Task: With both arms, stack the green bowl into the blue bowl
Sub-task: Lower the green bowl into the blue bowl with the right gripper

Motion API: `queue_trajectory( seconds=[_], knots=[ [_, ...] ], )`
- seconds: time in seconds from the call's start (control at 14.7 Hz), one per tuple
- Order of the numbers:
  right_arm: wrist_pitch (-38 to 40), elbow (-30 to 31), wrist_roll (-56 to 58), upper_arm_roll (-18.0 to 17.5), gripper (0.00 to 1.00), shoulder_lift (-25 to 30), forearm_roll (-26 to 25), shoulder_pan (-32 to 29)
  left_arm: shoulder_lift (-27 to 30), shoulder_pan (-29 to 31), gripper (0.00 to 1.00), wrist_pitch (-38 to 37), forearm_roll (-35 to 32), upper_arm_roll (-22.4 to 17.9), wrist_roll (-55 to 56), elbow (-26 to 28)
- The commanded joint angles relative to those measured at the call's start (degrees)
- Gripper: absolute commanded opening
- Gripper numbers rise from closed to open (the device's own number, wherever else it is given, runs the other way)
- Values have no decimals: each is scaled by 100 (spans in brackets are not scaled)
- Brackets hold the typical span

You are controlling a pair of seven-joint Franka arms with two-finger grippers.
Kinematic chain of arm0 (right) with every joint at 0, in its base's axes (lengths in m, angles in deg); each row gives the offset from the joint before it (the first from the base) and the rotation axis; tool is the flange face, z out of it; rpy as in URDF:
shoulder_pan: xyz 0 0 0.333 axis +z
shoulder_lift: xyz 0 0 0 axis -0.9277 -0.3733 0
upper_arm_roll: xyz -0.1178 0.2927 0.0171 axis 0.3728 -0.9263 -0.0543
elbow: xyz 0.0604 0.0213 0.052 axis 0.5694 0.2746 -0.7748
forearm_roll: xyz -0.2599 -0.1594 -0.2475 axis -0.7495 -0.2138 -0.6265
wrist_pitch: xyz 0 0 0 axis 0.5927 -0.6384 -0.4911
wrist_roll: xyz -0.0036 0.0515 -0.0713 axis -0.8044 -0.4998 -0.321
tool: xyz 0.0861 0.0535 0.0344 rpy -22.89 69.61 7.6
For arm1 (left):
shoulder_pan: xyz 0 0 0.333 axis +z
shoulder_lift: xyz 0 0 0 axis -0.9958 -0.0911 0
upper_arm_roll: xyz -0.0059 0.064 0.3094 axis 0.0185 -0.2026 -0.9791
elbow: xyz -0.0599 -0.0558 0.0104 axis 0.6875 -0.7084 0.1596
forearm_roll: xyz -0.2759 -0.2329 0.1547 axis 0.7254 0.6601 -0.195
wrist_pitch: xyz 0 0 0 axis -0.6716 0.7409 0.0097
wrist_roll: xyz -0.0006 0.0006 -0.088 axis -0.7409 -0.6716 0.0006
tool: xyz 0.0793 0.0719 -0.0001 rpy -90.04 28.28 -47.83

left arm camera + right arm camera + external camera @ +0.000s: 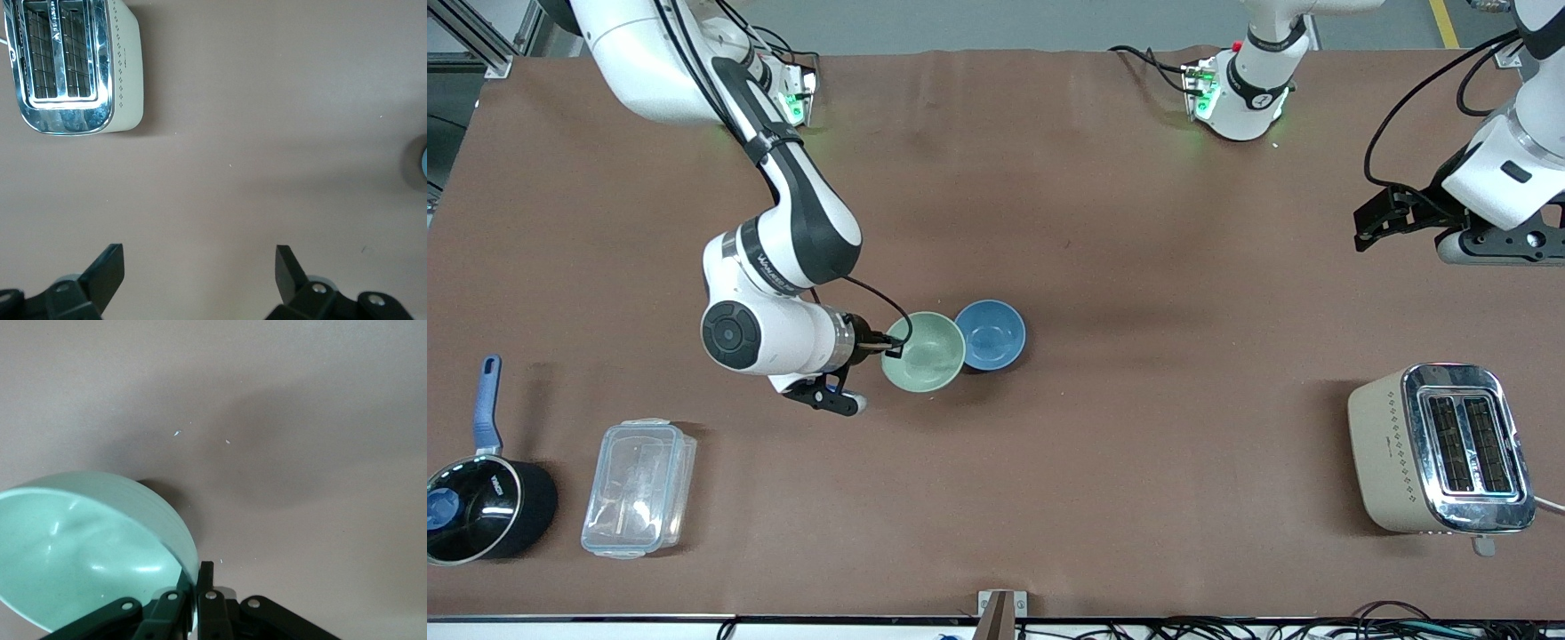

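The pale green bowl (925, 352) hangs tilted in my right gripper (891, 346), which is shut on its rim at the side toward the right arm's end. In the right wrist view the green bowl (87, 547) is pinched at its rim between the fingers (205, 577). The blue bowl (991, 334) stands upright on the table beside the green bowl, toward the left arm's end, and their rims overlap in the front view. My left gripper (1378, 218) waits in the air near the left arm's end, open and empty (200, 267). A sliver of the blue bowl (423, 167) shows in the left wrist view.
A beige and chrome toaster (1440, 449) stands toward the left arm's end, also in the left wrist view (70, 63). A clear lidded plastic box (639, 487) and a black saucepan with a blue handle (480, 498) stand toward the right arm's end, near the front camera.
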Motion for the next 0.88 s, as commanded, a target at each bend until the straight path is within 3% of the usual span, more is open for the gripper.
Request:
queue_trajectory(
  seconds=[0.0, 0.2, 0.61, 0.81],
  knots=[
    [-433, 154, -74, -56, 2, -50, -34, 134, 51, -14, 100, 37, 98, -35, -6, 29],
    [-1278, 163, -240, -74, 2, -376, -16, 636, 60, -14, 100, 37, 98, -35, 3, 38],
    [-1333, 215, -109, -74, 2, -797, -7, 505, 60, -14, 100, 28, 98, -35, 3, 38],
    [-1745, 224, -109, -82, 2, -956, 36, 601, 60, -14, 100, 28, 98, -35, 3, 38]
  ],
)
